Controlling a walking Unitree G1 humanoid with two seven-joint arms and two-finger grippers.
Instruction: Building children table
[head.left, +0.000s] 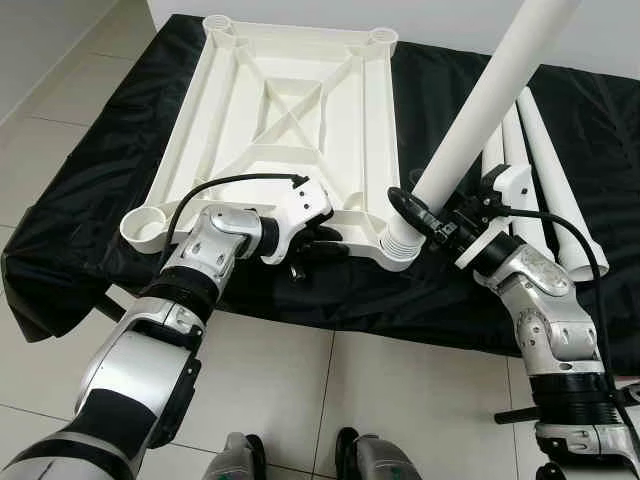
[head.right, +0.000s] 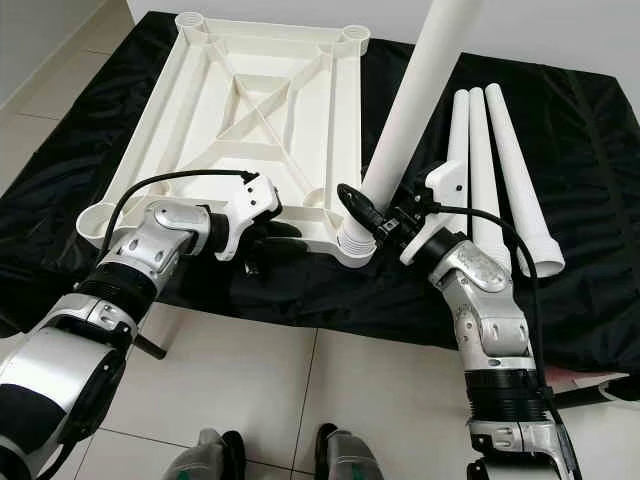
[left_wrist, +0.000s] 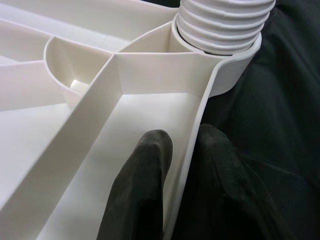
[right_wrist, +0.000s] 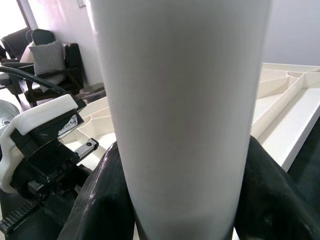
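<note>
Black cloth (head.left: 90, 230) on a raised table carries upturned tabletop (head.left: 285, 110). Left tool (head.left: 318, 243) clamps its rim; right tool (head.left: 425, 222) clamps first leg (head.left: 480, 110), threads entering corner socket (head.left: 400, 252). Three legs (head.right: 490, 170) left.

Looks like a home living room. Pale tiled floor (head.left: 300, 400), plain white wall (head.right: 560, 25), black cloth (head.left: 90, 200) spread out on a raised table. Dark armchair (right_wrist: 55, 50) with grey cushion (right_wrist: 42, 55) off in the background.

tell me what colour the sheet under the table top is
Black, slightly glossy sheet, laid under the white table top; clearest in the left eye view.
</note>
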